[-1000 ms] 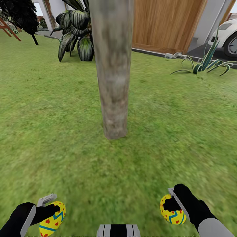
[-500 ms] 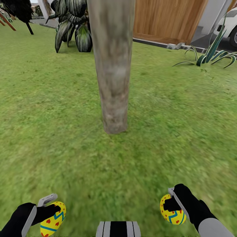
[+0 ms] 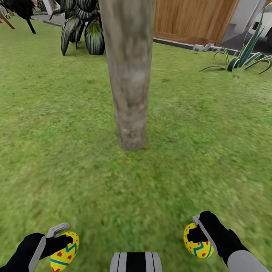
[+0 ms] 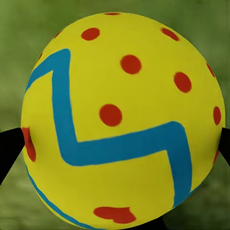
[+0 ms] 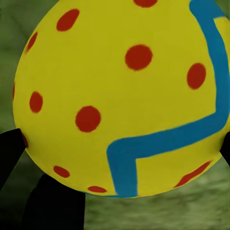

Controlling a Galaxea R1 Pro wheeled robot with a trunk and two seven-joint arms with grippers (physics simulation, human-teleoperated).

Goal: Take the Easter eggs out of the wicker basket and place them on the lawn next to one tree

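Bright even daylight, faint shadows, smeared grass texture on lawn [image 3: 211, 124], wrist-view backgrounds blurred, no glare

— How many eggs do you count?
— I count two yellow eggs with blue zigzag bands and red dots: one [image 3: 65, 252] at my left, one [image 3: 197, 242] at my right.
— Trees?
— One thick grey-brown bare trunk [image 3: 129, 71] ahead of me on the grass.
— Other plants?
— At least three: one broad dark-leaved bush [image 3: 81, 28], one spiky green plant [image 3: 245, 56] and one dark shrub on a thin stem.
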